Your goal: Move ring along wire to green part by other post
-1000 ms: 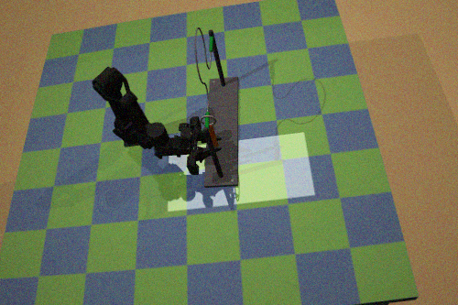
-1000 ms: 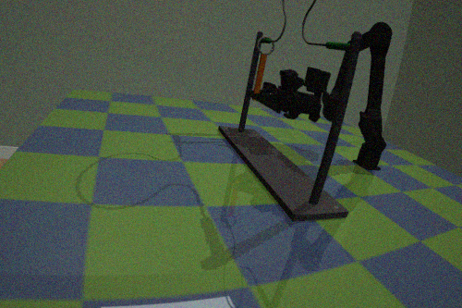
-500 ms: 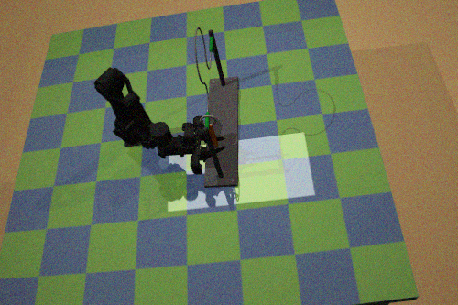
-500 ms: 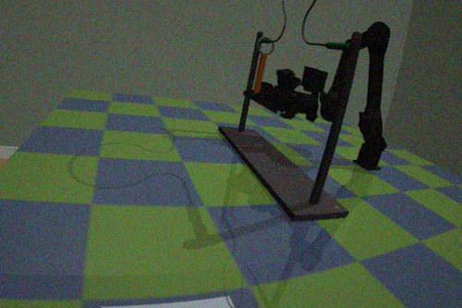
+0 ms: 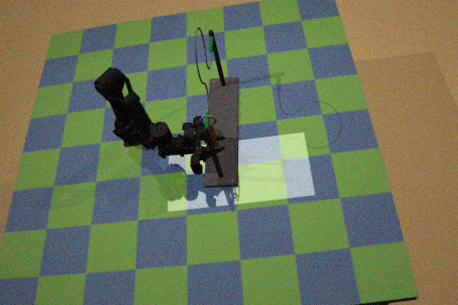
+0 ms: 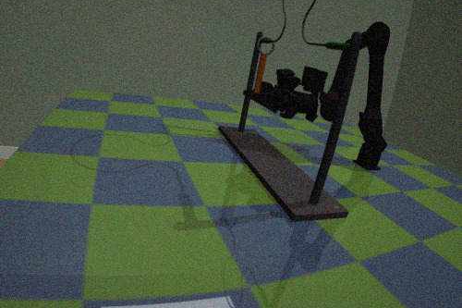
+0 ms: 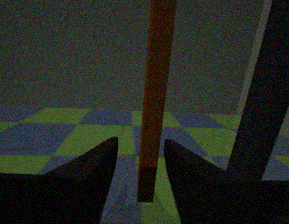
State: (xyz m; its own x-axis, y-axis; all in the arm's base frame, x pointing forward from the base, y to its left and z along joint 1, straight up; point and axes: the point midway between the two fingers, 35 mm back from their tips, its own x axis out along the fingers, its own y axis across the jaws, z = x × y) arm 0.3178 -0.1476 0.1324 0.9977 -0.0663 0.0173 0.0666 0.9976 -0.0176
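The ring point(image 5: 214, 118) point(image 6: 273, 47) hangs around the green part point(image 5: 207, 117) point(image 6: 266, 40) of the wire beside one post point(image 5: 218, 167) point(image 6: 245, 115) point(image 7: 260, 100). Its orange handle point(image 5: 212, 136) point(image 6: 261, 73) point(image 7: 157, 85) hangs below it. My gripper point(image 5: 223, 143) point(image 6: 249, 93) point(image 7: 141, 144) is partly open, with its fingers on either side of the handle's lower end. The wrist view shows a gap on both sides of the handle, the narrower one on the right. The ring is out of the wrist view.
The thin grey wire point(image 5: 197, 61) point(image 6: 285, 6) loops high between the posts. The other green part point(image 5: 212, 43) point(image 6: 338, 45) is beside the other post point(image 5: 219, 61) point(image 6: 330, 154). Both posts stand on a dark base board point(image 5: 224, 107) point(image 6: 277, 168). The near post is just right of my right finger in the wrist view.
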